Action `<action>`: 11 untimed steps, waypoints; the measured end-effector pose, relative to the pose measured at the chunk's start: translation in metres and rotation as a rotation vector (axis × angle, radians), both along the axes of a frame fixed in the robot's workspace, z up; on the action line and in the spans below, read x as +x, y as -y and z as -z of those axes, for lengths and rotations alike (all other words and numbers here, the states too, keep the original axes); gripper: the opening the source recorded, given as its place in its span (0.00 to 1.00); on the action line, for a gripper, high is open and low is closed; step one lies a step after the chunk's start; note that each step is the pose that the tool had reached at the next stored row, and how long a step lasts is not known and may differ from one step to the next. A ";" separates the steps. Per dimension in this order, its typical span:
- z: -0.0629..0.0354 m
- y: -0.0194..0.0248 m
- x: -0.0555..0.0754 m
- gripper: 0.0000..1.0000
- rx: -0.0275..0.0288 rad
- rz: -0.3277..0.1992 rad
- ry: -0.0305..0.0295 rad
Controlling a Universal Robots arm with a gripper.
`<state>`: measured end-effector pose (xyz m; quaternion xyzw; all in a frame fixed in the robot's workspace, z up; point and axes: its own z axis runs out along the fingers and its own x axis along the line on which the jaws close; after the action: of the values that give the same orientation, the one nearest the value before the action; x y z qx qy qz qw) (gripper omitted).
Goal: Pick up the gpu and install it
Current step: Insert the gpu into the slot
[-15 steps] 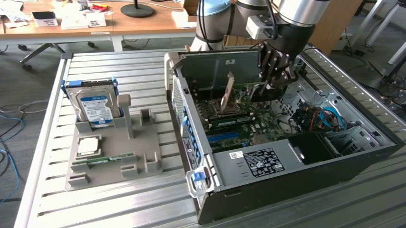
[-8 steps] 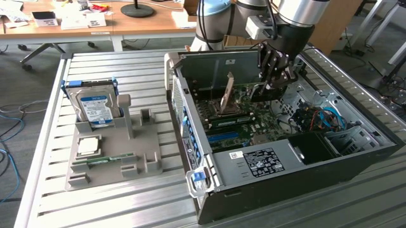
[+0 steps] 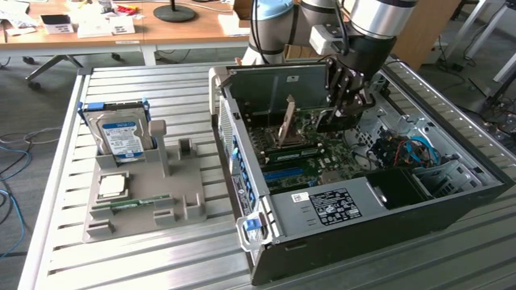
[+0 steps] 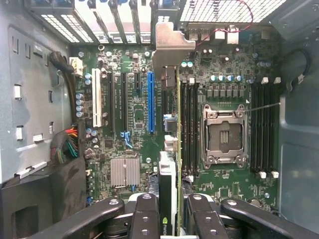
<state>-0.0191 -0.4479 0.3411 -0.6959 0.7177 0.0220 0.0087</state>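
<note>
Slatted metal table (image 3: 161, 266) carries an open computer case (image 3: 387, 217) at the exterior view's right. Wrist view: gripper (image 4: 168, 204) fingers clamped on the gpu (image 4: 167, 174), edge-on, NVIDIA logo visible, held over the motherboard (image 4: 134, 114) near the blue slot (image 4: 150, 102); open CPU socket (image 4: 223, 134) beyond.

Slatted metal worktop (image 3: 121, 266) carries two things. The open case (image 3: 363, 241) sits directly below the hand (image 3: 342, 121). The grey holder (image 3: 141, 199) lies well off to the exterior view's left of the hand, just beside the case.
</note>
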 end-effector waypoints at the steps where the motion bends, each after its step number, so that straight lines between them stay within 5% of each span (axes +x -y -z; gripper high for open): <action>1: 0.0001 0.0000 0.000 0.27 -0.0002 0.000 0.0000; 11: 0.0057 0.0000 -0.004 0.27 0.0000 0.000 0.0001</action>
<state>-0.0234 -0.4479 0.3355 -0.6959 0.7178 0.0220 0.0088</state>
